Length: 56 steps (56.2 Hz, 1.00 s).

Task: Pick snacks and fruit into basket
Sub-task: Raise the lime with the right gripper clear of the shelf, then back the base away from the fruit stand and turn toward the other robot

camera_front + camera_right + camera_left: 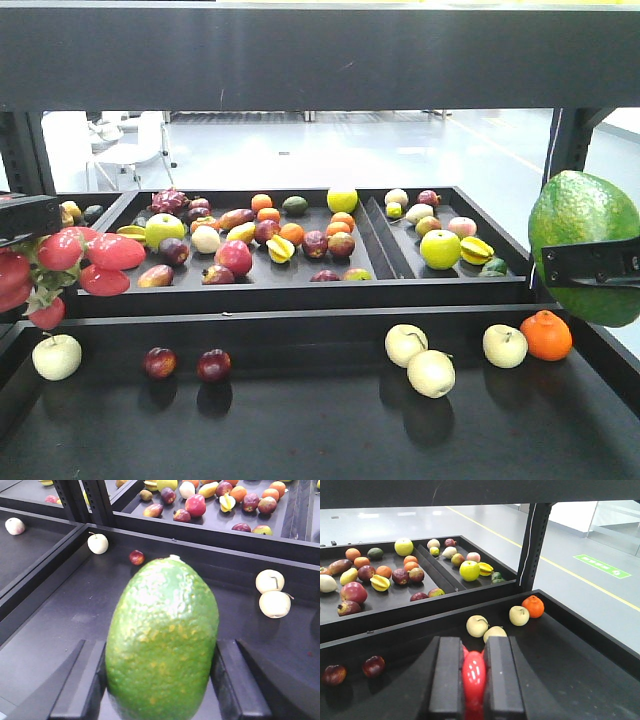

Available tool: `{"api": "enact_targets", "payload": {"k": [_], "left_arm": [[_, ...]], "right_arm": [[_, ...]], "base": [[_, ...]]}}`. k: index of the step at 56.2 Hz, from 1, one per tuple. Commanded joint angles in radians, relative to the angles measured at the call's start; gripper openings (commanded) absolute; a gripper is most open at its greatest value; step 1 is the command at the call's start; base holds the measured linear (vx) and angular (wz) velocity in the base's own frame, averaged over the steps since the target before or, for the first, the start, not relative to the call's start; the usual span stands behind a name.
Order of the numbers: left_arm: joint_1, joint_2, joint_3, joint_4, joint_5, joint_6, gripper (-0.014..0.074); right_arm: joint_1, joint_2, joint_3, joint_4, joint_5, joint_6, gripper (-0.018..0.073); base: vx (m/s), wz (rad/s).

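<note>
My left gripper is shut on a glossy red fruit. In the front view that fruit belongs to a leafy red bunch hanging at the left edge under the gripper. My right gripper is shut on a large bumpy green fruit, its fingers pressed against both sides. This green fruit is held up at the right edge of the front view, above the lower shelf. Neither the basket nor the snacks are in view.
A black upper tray holds several mixed fruits on both sides of a divider. On the lower shelf lie pale apples, an orange, two dark plums and a white apple. A black upright post stands at the right.
</note>
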Motion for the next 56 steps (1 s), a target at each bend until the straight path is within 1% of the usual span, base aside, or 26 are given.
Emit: {"api": "enact_targets", "payload": {"k": [1,56], "left_arm": [[-0.005,-0.012,-0.029,-0.01,-0.083,-0.006,-0.0006],[-0.005,-0.009,-0.029,-0.009,-0.083,-0.006,-0.0006]], "right_arm": [[-0.003,-0.009,-0.027,0.003,-0.08,-0.005,-0.0008],[-0.003,-0.009,-0.027,0.003,-0.077,-0.005,-0.0008]], "base": [[0.0,0.0],[-0.02,-0.01]]}}
